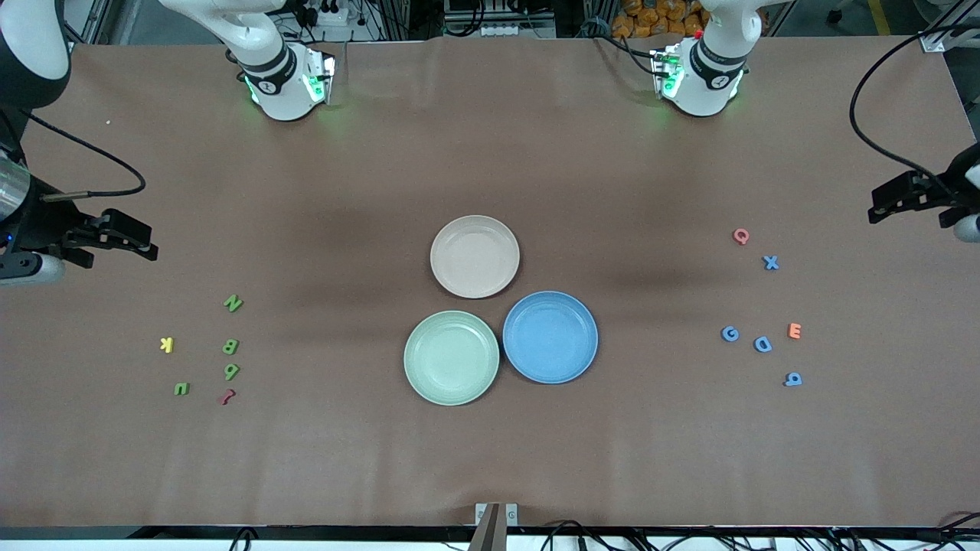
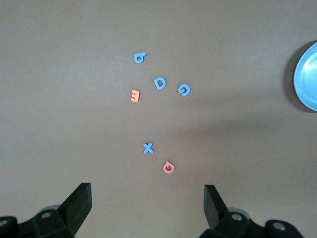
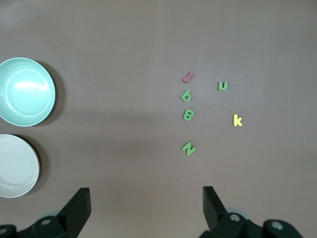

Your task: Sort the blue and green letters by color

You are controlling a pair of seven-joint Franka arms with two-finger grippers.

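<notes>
Several green letters lie toward the right arm's end of the table: N [image 1: 233, 303], B [image 1: 230, 347], 6 [image 1: 231, 372] and U [image 1: 181, 389]. Several blue ones lie toward the left arm's end: X [image 1: 771, 262], G [image 1: 730, 334], D [image 1: 762, 344] and 9 [image 1: 793, 379]. My right gripper [image 1: 145, 239] hangs open and empty over bare table beside the green N [image 3: 188, 148]. My left gripper [image 1: 880, 203] hangs open and empty over bare table beside the blue X [image 2: 148, 148].
Three plates cluster mid-table: beige [image 1: 475, 256], pale green [image 1: 452, 357] and blue [image 1: 550, 337]. A yellow K [image 1: 167, 344] and a dark red squiggle [image 1: 227, 396] lie among the green letters. An orange E [image 1: 795, 330] and a pink Q [image 1: 740, 236] lie among the blue ones.
</notes>
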